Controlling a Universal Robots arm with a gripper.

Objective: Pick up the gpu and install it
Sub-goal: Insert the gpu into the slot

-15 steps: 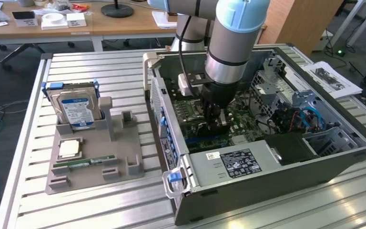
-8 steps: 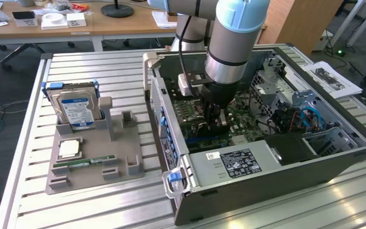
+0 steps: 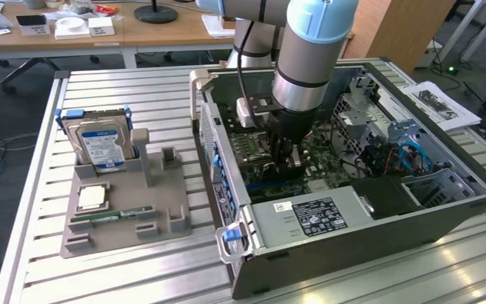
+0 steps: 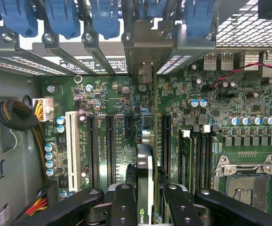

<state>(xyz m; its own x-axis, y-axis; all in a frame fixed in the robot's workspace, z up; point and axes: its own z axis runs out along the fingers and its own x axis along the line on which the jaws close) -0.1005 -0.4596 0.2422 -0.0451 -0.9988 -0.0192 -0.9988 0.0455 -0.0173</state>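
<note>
The gpu shows edge-on in the wrist view, a thin dark card with a green logo near my wrist. Its silvery bracket reaches the rear slot openings of the case. My gripper is shut on the card, one black finger on each side. The card stands upright over the green motherboard, among the long black slots. In the exterior view my gripper is lowered deep inside the open computer case, just above the board.
Blue retaining clips line the rear wall of the case. A white slot and the CPU socket flank the card. Outside, a grey holder carries a hard drive, a processor and a RAM stick.
</note>
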